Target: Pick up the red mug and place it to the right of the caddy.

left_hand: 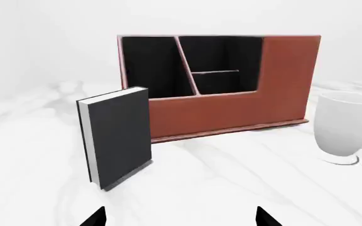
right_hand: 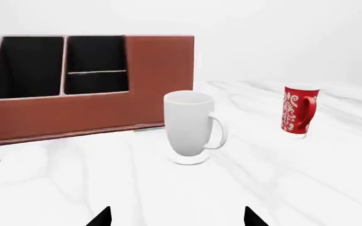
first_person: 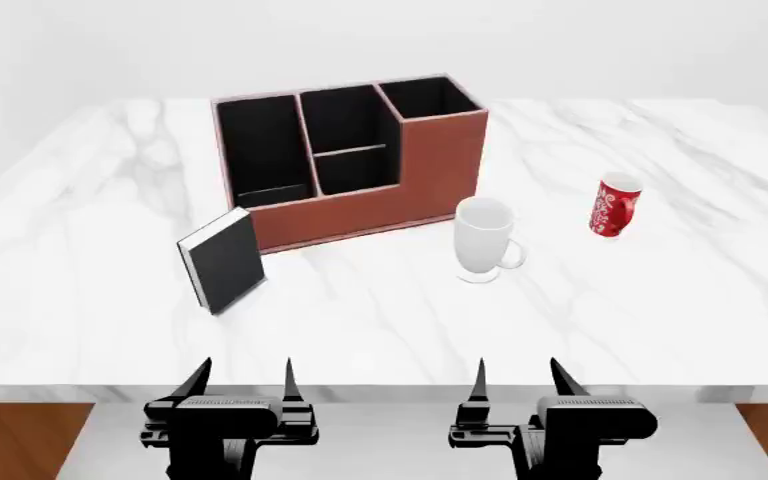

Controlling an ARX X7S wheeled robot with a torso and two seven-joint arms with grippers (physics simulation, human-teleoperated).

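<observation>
The red mug [first_person: 614,207] with white markings stands upright on the marble table at the right, well to the right of the caddy; it also shows in the right wrist view [right_hand: 299,114]. The reddish-brown caddy [first_person: 357,195] with black-lined compartments stands at the table's middle back and shows in both wrist views [left_hand: 231,110] [right_hand: 93,110]. My left gripper [first_person: 241,385] and right gripper [first_person: 518,383] are open and empty at the table's near edge, far from the mug.
A white footed mug [first_person: 484,240] stands in front of the caddy's right end, between my right gripper and the red mug's side. A small black book [first_person: 224,260] stands upright at the caddy's front left corner. The marble table [first_person: 651,300] has a near edge just ahead of the grippers.
</observation>
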